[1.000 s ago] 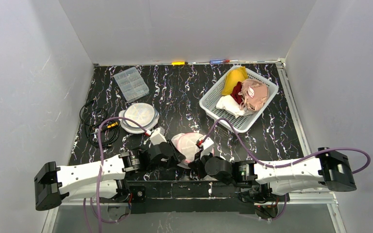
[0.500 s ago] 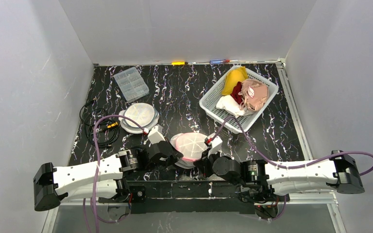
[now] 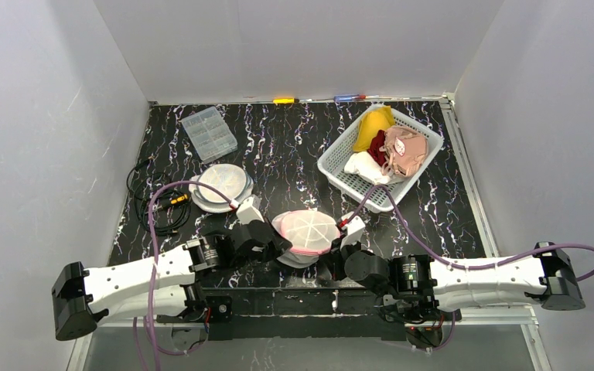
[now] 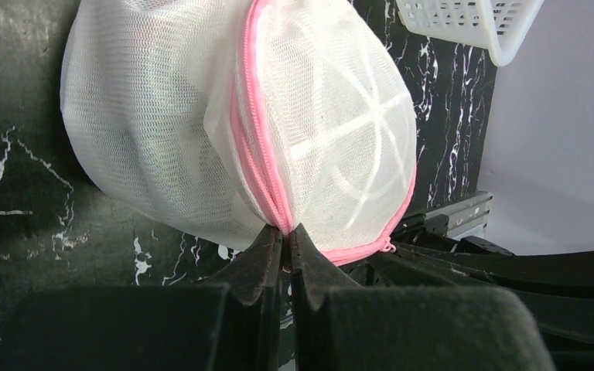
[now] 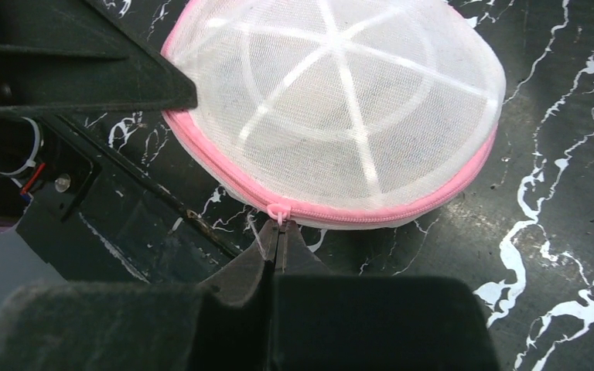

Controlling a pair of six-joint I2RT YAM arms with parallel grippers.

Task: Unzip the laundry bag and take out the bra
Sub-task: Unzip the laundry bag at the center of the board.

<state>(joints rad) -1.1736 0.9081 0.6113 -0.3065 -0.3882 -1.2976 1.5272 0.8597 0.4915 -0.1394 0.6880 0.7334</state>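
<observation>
Left gripper [image 4: 286,241]: jaws are pressing fully together, nipping the pink zipper seam [image 4: 257,154] at the near lower edge of the laundry bag [image 4: 162,116]. Right gripper [image 5: 276,236]: jaws are likewise closing w/ no gap, and appear to be pinching the small zipper pull [image 5: 280,211] on the bag's opposite rim. Thus both arms are gripping the same bag from either side, approx. facing each other.

The bag, a domed white mesh shell w/ cross-ribbing, is sitting near the front edge of the marble-pattern table [image 3: 294,147], between the two wrists. Its contents are showing only as a dim shape through the mesh; the bra cannot be made out as such.

Farther out, a white basket [image 3: 332,166] of clothes is standing well apart, toward the right rear.

Progress (judgement): early stage. Hold on seam and pull is looking established, and the zip is reading as parted beyond the left gripper. Remaining: running the pull round the rim, opening the shell, extracting the bra.
</observation>
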